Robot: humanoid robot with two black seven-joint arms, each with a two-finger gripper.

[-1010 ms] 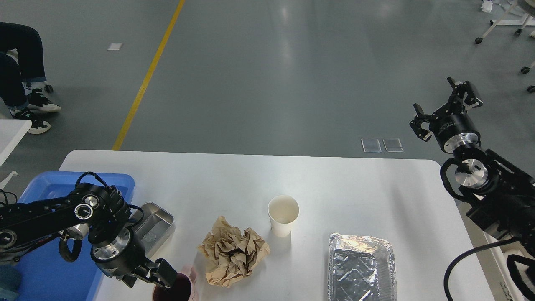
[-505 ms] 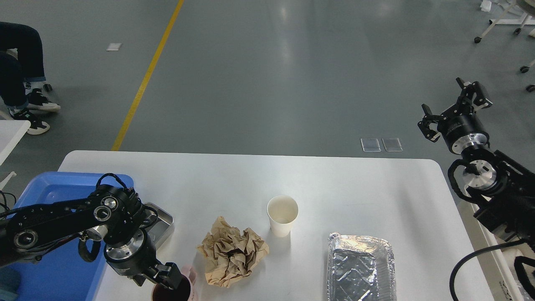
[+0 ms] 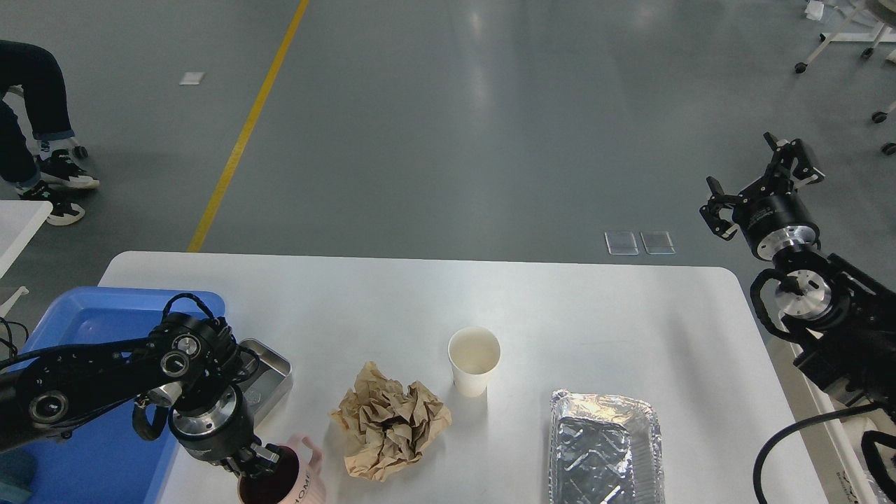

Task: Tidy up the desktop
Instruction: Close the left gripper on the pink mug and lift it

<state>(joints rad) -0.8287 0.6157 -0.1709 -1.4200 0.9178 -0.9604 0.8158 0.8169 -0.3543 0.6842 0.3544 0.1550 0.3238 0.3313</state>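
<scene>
The white desktop (image 3: 574, 315) fills the lower part of the head view. At its near left edge stands a pink mug (image 3: 290, 479) with a dark inside. My left gripper (image 3: 257, 463) reaches down onto the mug's rim and is shut on it, one finger inside the mug. Further right, a crumpled brown paper (image 3: 390, 422) lies beside an upright white paper cup (image 3: 474, 360) and a foil tray (image 3: 605, 448). My right gripper (image 3: 763, 178) hangs open beyond the table's right far corner, over the floor, holding nothing.
A blue plastic tray (image 3: 84, 318) sits at the left edge, partly under my left arm. A small metal tin (image 3: 264, 374) lies beside it. A person's legs (image 3: 35, 140) show at the far left. A wheeled frame (image 3: 840, 35) stands far right.
My left gripper has come down and closed on the rim of the pink mug, which now shows more of its side and handle. The right arm shifted slightly right, then held still.
</scene>
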